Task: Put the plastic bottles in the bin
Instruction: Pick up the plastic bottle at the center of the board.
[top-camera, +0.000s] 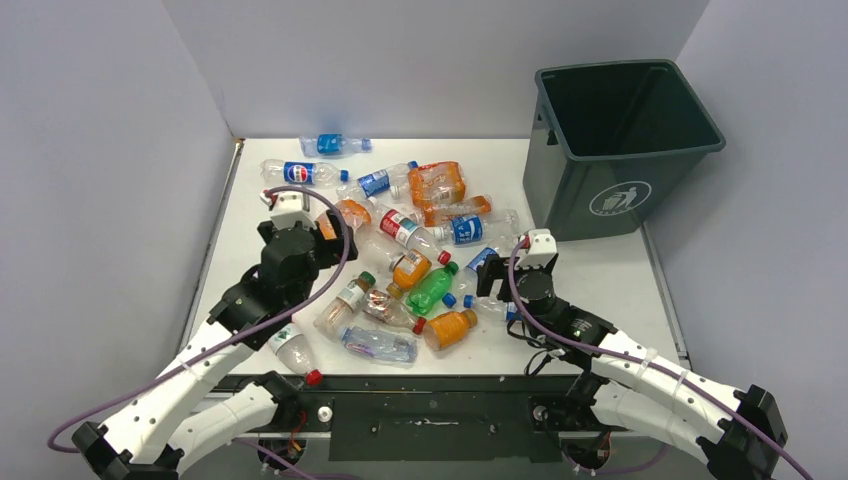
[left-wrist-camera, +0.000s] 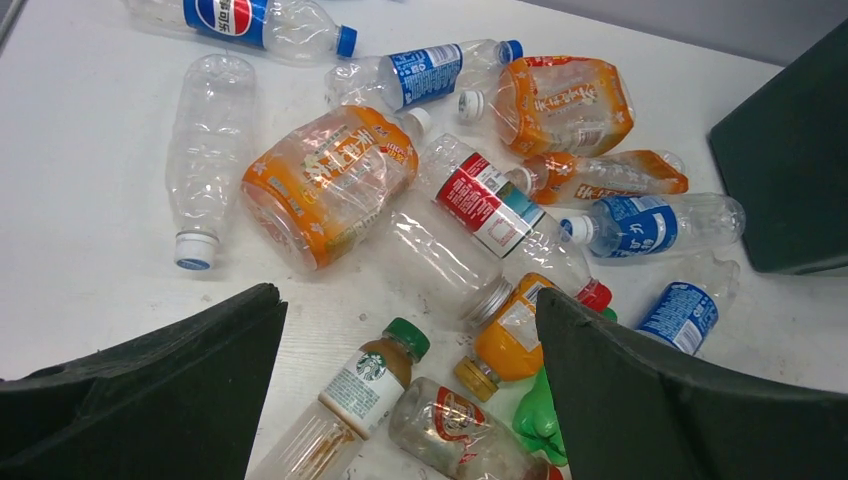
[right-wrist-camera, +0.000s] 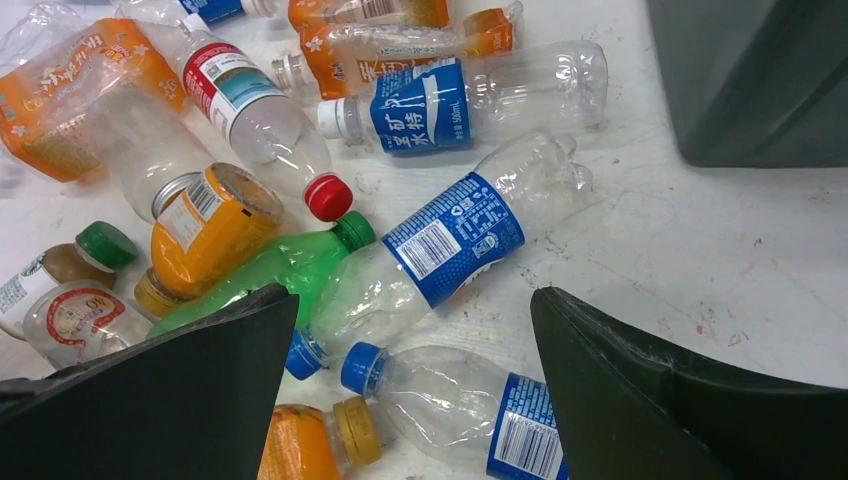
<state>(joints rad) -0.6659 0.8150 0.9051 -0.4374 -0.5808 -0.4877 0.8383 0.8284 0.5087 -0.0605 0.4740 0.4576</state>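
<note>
Hovering over the pile, nothing grasped: this reads as the start of a pick step. The plastic bottles (top-camera: 405, 250) lie loose across the middle of the counter (top-camera: 620, 290), spreading toward the far edge and the near-left corner. The bin (top-camera: 600, 200) stands upright in the far-right corner, and the top view shows no bottle inside it.

The left gripper (left-wrist-camera: 408, 300) has its fingers wide apart with nothing between them. It sits above the left side of the pile, over a green-capped bottle (left-wrist-camera: 375, 375) and a clear silver-capped bottle (left-wrist-camera: 440, 255).

The right gripper (right-wrist-camera: 415, 295) also has its fingers spread and empty. It sits over the near-right side of the pile, with a clear blue-label bottle (right-wrist-camera: 455, 240) lying almost directly under the gap.

My read:
- The right arm is the better first mover, since it is closer to the bin and has a target lined up.
- The bottle lies diagonal and touches the green bottle (right-wrist-camera: 270, 275), so the wrist should rotate to put the fingers across its body before descending.
- Squeeze lightly, because thin crushed plastic will buckle or slip out.
- Then lift clear of the pile, swing to the far-right corner and release above the rim.
</note>
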